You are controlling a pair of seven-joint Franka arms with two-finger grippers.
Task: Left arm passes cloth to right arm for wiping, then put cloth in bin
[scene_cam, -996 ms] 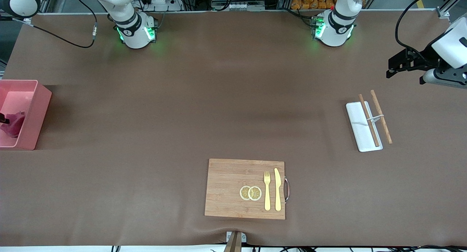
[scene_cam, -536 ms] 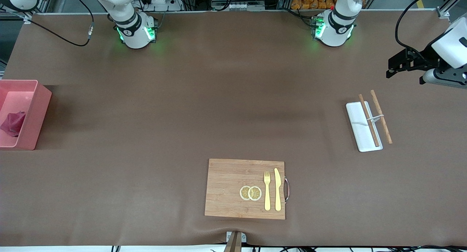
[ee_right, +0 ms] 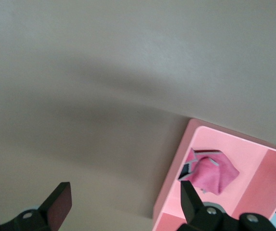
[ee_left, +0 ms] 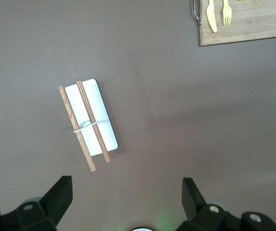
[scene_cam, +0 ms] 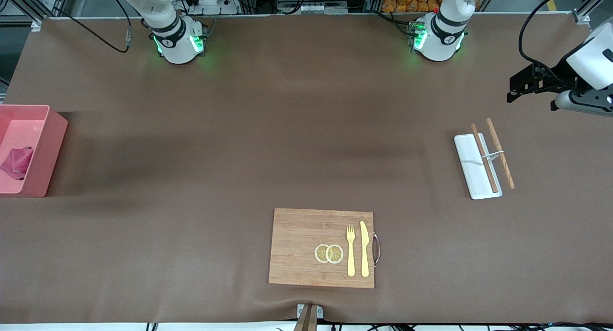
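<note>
The cloth (scene_cam: 17, 161) is lying crumpled inside the pink bin (scene_cam: 50, 154), which is sitting at the nine o'clock edge of the tabletop (scene_cam: 239, 130), at the right arm's end. The right claw (ee_right: 123, 211) is hanging in the air with its fingers spread wide and nothing between them, looking down on bare tabletop just beside the bin wall. Over at three o'clock, the left arm (scene_cam: 591, 62) is waiting, and the left claw (ee_left: 125, 199) is also gaping wide and empty, hovering above the tabletop near the white tray (scene_cam: 471, 170). A banded pair of wooden chopsticks (scene_cam: 498, 151) is resting across that tray, one stick on it and one on the tabletop alongside. Down at six o'clock, a bamboo cutting board (scene_cam: 301, 245) is carrying two lemon slices (scene_cam: 329, 253), a yellow fork (scene_cam: 350, 249) and a yellow knife (scene_cam: 365, 249)
</note>
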